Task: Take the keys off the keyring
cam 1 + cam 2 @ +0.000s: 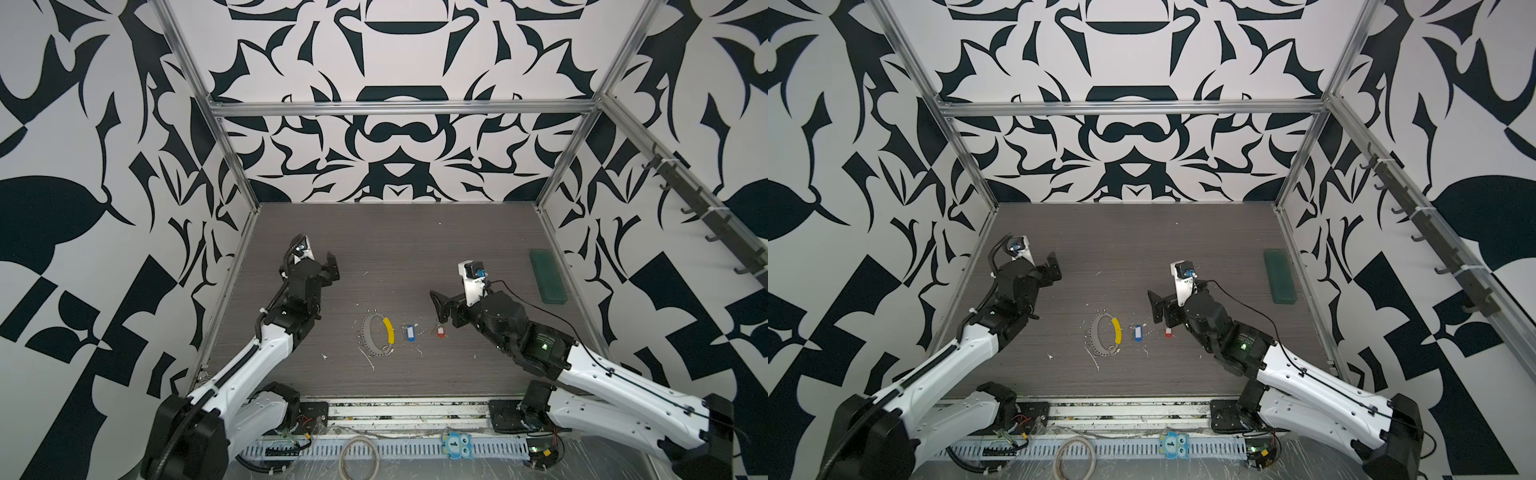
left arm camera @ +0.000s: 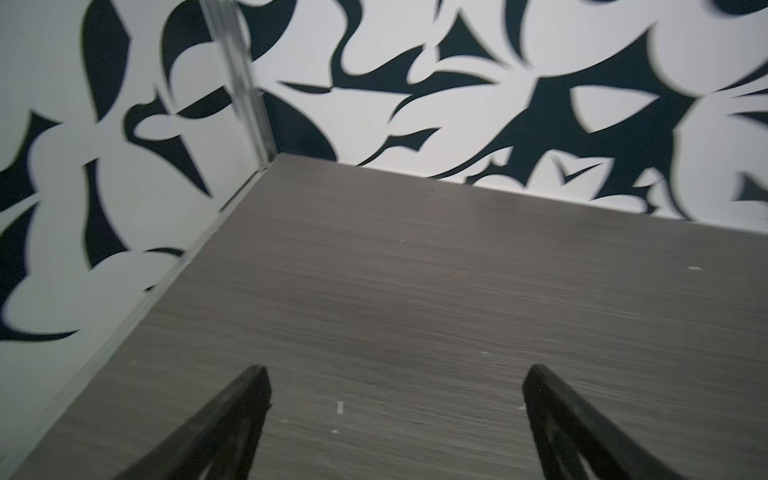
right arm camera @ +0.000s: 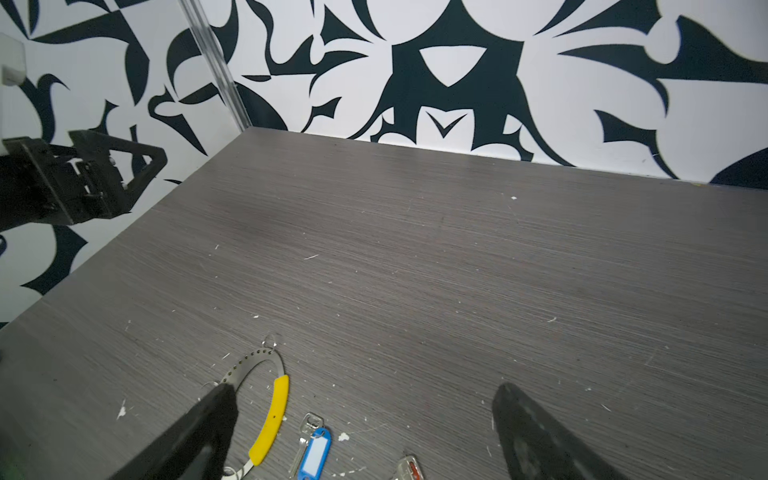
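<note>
The keyring, a thin grey dotted loop with a curved yellow section, lies flat at mid-table. Just right of it lies the blue key tag with a small metal key, apart from the loop. The red key tag lies further right. My right gripper hovers open above the tags, holding nothing. My left gripper is open and empty over bare table, back left of the keyring.
A dark green block lies near the right wall. White scraps dot the table around the keyring. A beige hoop and a blue owl tag sit off the table's front edge. Patterned walls enclose three sides.
</note>
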Action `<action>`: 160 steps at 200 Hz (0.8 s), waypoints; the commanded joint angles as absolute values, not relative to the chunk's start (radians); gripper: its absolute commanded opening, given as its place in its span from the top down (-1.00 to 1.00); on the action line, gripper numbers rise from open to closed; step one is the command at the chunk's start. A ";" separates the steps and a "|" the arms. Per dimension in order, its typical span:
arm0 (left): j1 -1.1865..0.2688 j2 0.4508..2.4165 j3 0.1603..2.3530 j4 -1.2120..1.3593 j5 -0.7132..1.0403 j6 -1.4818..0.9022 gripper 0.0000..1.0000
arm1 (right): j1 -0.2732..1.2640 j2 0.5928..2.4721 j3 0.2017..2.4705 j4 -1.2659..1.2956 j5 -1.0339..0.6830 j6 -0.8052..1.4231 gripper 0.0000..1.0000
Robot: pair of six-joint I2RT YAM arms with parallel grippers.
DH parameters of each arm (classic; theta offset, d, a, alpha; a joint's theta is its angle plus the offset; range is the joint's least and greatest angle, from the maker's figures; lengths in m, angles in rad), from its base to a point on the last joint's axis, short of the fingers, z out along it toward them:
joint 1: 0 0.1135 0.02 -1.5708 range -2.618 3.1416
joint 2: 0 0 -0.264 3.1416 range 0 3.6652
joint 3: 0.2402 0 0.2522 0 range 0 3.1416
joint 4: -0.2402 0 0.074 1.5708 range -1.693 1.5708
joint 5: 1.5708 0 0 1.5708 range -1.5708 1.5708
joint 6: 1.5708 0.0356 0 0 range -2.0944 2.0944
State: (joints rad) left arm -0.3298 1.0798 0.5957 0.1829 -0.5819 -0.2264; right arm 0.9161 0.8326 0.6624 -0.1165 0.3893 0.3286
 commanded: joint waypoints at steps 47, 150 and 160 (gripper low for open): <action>-0.042 1.266 0.497 0.475 -0.509 -0.185 -0.98 | 0.914 0.741 0.601 -0.057 0.502 0.219 -0.99; 0.045 1.556 0.369 0.928 -0.270 -0.132 -0.98 | 0.890 0.759 0.516 0.109 0.627 0.075 -0.99; 0.046 1.577 0.359 0.988 -0.283 -0.116 -0.99 | 0.880 0.780 0.509 0.139 0.638 0.072 -0.99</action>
